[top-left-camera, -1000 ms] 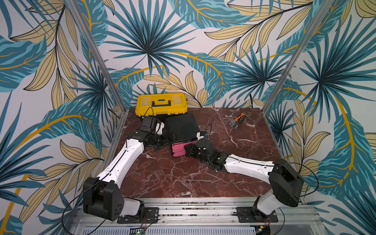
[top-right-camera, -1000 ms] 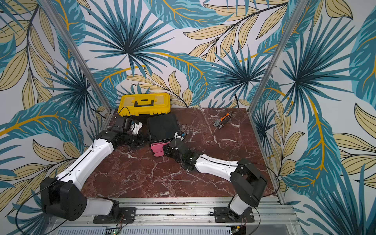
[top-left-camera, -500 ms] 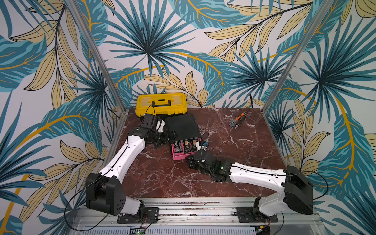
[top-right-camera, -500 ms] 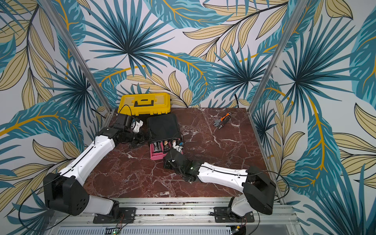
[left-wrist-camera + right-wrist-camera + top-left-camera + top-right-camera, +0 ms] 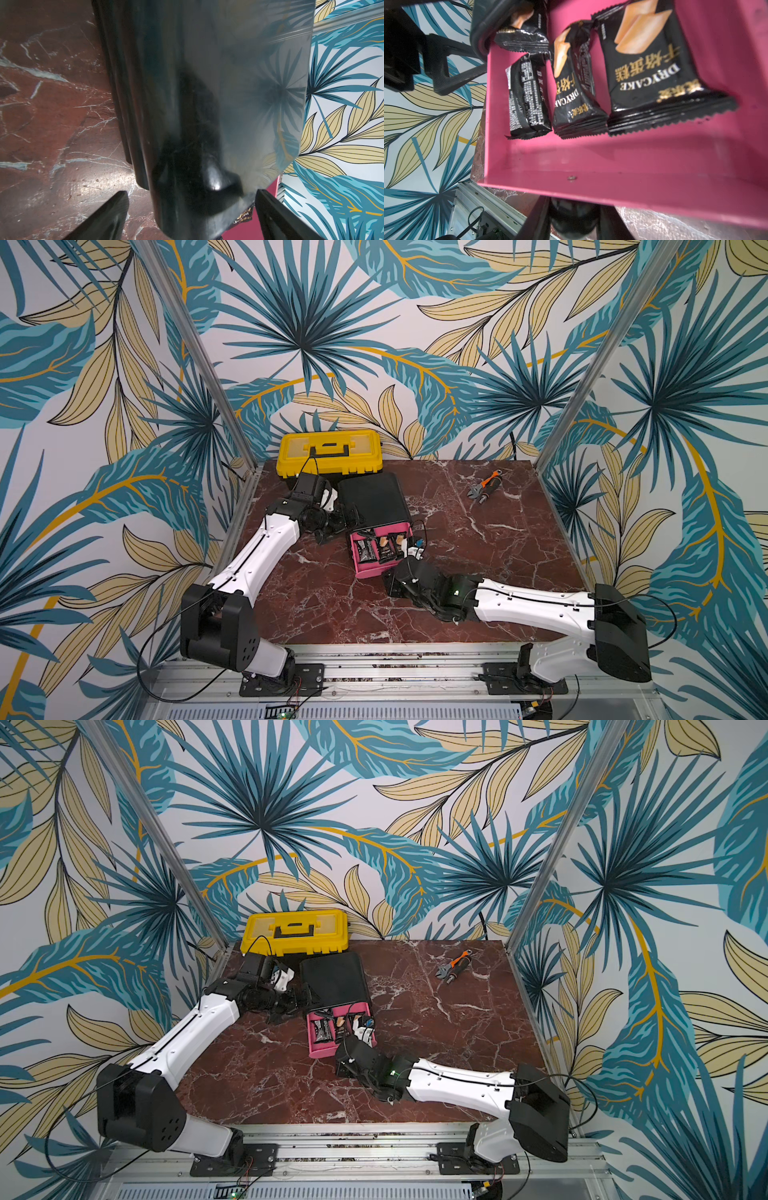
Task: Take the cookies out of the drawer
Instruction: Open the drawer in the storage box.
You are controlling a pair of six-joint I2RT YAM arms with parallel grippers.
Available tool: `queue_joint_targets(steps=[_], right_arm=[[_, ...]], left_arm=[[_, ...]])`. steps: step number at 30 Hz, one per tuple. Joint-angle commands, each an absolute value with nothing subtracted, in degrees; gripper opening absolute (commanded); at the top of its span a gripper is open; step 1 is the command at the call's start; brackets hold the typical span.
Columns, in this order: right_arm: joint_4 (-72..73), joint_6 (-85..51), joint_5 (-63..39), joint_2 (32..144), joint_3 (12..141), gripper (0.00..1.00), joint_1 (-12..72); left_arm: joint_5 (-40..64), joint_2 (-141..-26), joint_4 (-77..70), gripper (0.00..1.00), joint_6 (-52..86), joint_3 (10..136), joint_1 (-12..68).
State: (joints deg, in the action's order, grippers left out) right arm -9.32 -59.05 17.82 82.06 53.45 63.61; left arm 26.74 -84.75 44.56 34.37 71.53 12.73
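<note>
Right wrist view: right end effector (image 5: 572, 209) pinched narrow on the black knob (image 5: 571, 222) of the pink plastic drawer (image 5: 591, 164); the cookies (image 5: 577, 83), black foil packets, lie inside just beyond the drawer front, long axes pointing away.

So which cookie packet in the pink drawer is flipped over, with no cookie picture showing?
The black packet beside the pink drawer's side wall, covered in tiny white print. The other three black packets show a tan biscuit picture.

Pink drawer (image 5: 612, 162), black cookies (image 5: 652, 68) with gold lettering, yellow toolbox (image 5: 361, 456), white-veined maroon marble table (image 5: 478, 551), seemingly orange-and-black tool (image 5: 484, 488).
</note>
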Motion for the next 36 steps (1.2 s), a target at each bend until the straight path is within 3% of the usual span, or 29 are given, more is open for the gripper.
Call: queue_joint_targets(steps=[1, 9, 17, 24, 36], right_arm=[[-11.8, -59.7, 19.7, 80.2, 52.5, 0.4, 64.1], [-18.2, -59.9, 19.8, 77.3, 53.1, 0.61, 64.6], [-35.7, -57.2, 22.6, 73.7, 61.3, 0.62, 65.0], [-47.6, -47.5, 22.3, 85.5, 79.3, 0.63, 65.0], [-48.0, -41.6, 19.4, 104.0, 95.4, 0.73, 62.2]], left_arm=[[26.2, -84.9, 44.5, 1.0, 35.2, 74.3, 13.0], [25.3, -83.3, 46.0, 1.0, 37.1, 75.7, 13.0], [24.8, -79.4, 45.0, 1.0, 38.9, 75.0, 12.9], [23.8, -73.6, 46.8, 1.0, 39.0, 72.6, 12.9], [24.2, -60.4, 47.6, 1.0, 41.1, 62.5, 5.7]])
